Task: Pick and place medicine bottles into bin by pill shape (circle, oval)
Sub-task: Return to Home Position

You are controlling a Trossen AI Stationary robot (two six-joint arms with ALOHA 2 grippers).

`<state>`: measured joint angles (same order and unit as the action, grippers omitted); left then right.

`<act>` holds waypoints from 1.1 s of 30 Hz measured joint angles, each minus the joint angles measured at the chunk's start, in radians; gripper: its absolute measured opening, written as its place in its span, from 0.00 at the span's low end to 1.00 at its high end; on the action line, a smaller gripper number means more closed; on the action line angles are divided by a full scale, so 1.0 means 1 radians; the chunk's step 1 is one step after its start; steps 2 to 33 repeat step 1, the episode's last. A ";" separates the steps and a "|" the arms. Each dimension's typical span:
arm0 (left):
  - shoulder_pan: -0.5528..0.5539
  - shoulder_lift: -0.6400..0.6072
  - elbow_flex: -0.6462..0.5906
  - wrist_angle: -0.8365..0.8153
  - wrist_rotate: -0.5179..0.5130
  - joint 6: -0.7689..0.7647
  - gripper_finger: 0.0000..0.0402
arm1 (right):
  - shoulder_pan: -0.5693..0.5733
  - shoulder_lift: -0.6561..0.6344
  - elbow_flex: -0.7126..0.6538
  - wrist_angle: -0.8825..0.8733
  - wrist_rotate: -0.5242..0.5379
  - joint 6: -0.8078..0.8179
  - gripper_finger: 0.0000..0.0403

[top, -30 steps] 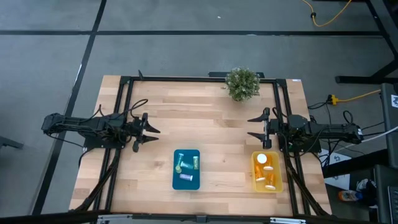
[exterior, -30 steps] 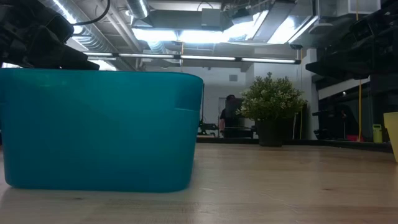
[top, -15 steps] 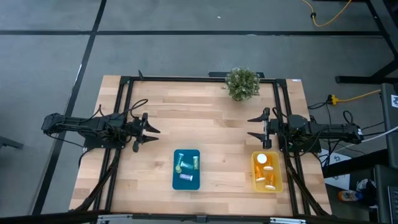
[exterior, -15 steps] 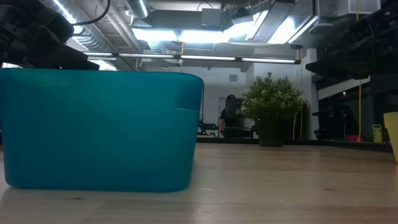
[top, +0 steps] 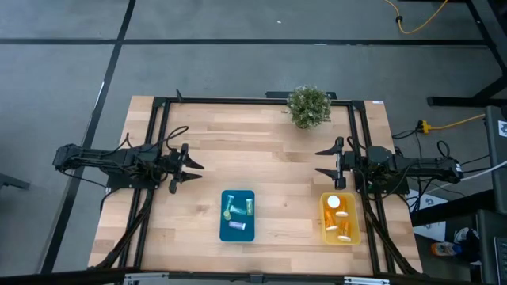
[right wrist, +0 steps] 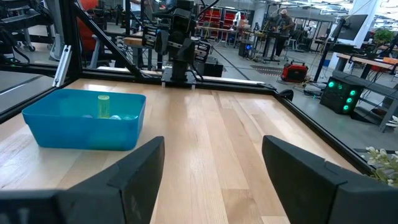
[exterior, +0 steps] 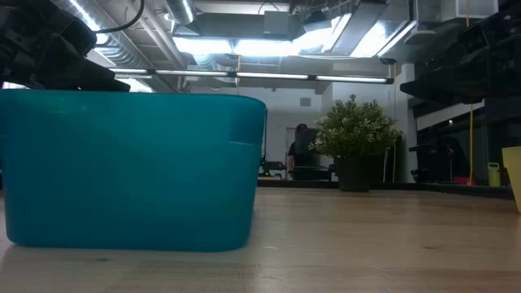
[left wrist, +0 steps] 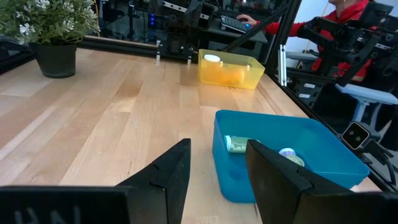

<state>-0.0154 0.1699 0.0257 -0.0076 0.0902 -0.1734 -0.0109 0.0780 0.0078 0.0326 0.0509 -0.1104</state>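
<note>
The blue bin (top: 238,215) sits near the table's front centre and holds pale green, teal and purple bottles (top: 237,210); it also shows in the left wrist view (left wrist: 283,155) and the right wrist view (right wrist: 84,118). The yellow bin (top: 339,218) at the front right holds orange bottles with white caps (top: 339,222). My left gripper (top: 192,167) is open and empty over the table's left side. My right gripper (top: 321,160) is open and empty over the right side. Both hang above the wood, far of the bins.
A potted green plant (top: 309,106) stands at the table's far edge, right of centre. A black frame (top: 253,100) runs around the table. People and equipment show in the room beyond. Bare wood lies between the two grippers.
</note>
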 joint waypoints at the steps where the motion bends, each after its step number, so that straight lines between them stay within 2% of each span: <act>1: 0.000 0.000 0.000 0.000 0.000 0.000 0.37 | 0.000 0.000 0.000 0.000 0.000 0.000 0.68; 33: 0.000 0.000 0.000 0.000 0.000 0.000 0.37 | 0.000 0.000 0.000 0.000 0.000 0.000 0.68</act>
